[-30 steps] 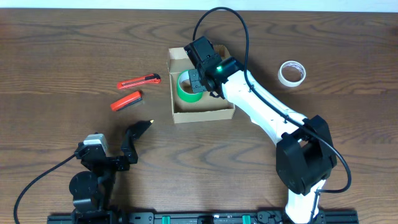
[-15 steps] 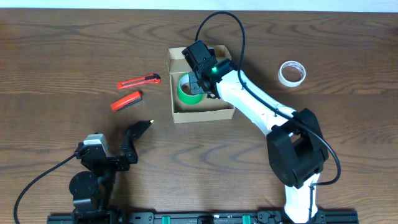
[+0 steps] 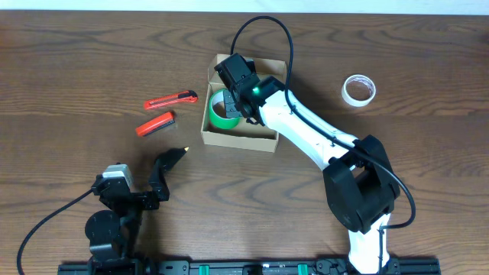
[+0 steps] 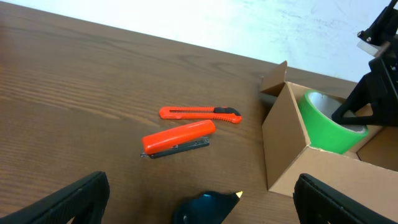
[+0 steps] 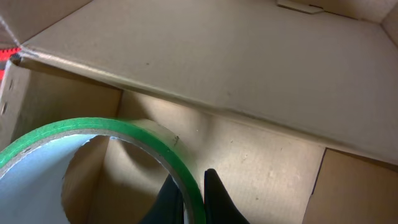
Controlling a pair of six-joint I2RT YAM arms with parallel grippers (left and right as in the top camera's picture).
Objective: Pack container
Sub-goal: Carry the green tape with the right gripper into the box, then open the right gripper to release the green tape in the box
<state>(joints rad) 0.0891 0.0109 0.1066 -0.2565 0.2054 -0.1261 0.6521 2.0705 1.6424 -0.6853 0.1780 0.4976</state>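
Brown, small rectangular cardboard box (image 3: pixel 237 140) sits mid-way across the wooden table (image 3: pixel 76 61). It lies further left and more turned than half a second ago, as does the right tool (image 3: pixel 243 113) reaching inside it.

In the left wrist view, the left tool (image 4: pixel 200 180) is spread wide.

In the right wrist view, both fingers (image 5: pixel 217 199) pinch the wall of the green tape roll (image 5: pixel 93 127).
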